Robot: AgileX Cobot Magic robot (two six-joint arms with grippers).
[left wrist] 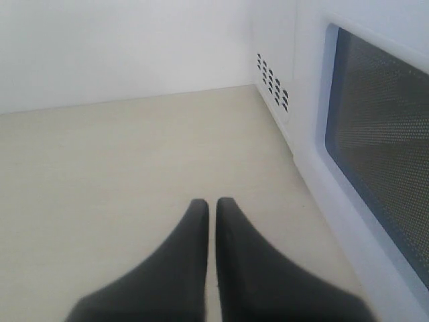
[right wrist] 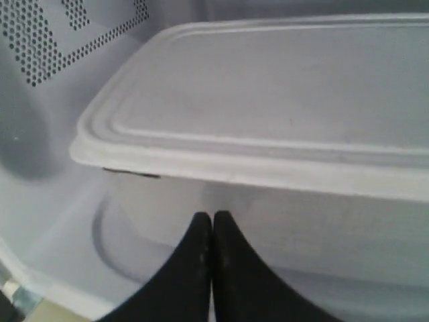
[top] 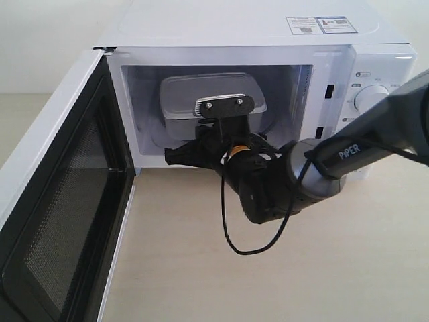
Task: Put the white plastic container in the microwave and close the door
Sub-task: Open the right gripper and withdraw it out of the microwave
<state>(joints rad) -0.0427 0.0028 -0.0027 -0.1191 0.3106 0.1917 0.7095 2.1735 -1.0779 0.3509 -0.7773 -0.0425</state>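
The white plastic container [top: 208,90] sits inside the microwave [top: 268,33] on the glass turntable [right wrist: 134,248], lid on. In the right wrist view its lid and translucent wall [right wrist: 268,100] fill the frame. My right gripper [right wrist: 213,218] is shut and empty, its tips right at the container's front wall below the lid rim. The right arm [top: 281,181] reaches in through the opening. The door [top: 60,201] stands wide open at the left. My left gripper [left wrist: 212,204] is shut and empty, low over the table beside the door's outer face [left wrist: 375,134].
One round dial shows on the microwave's right panel. A black cable [top: 231,235] loops under the right arm onto the beige tabletop [top: 301,268]. Vent holes [left wrist: 271,80] show on the microwave's side. A white wall is behind.
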